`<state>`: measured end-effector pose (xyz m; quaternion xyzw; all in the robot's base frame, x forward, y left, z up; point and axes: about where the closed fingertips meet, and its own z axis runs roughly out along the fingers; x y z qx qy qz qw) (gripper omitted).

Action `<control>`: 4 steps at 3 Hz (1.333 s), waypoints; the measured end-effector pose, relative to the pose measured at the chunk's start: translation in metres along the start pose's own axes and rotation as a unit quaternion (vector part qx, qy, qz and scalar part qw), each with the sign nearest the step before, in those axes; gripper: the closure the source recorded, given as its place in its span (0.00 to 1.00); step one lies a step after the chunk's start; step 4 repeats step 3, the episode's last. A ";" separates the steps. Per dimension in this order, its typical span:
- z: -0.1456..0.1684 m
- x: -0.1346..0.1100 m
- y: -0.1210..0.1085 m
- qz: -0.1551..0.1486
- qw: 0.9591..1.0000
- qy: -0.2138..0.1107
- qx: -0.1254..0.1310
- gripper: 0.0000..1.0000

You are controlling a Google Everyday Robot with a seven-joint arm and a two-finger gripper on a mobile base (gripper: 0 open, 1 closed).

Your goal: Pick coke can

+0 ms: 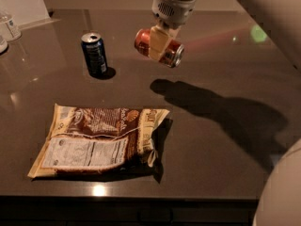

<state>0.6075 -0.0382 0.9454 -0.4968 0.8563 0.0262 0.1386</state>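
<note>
The coke can is red-orange with silver ends and lies sideways in the air, well above the dark table. My gripper hangs from the white arm at top centre and is shut on the can's middle, with a pale finger across its side. The can's shadow falls on the table below and to the right of it.
A dark blue can stands upright to the left of the gripper. A brown and cream snack bag lies flat near the front edge. Clear bottles stand at the far left. My white body fills the lower right corner.
</note>
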 end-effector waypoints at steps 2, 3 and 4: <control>-0.053 -0.011 -0.022 -0.031 0.997 -0.036 0.054 1.00; -0.053 -0.011 -0.022 -0.031 0.997 -0.036 0.054 1.00; -0.053 -0.011 -0.022 -0.031 0.997 -0.036 0.054 1.00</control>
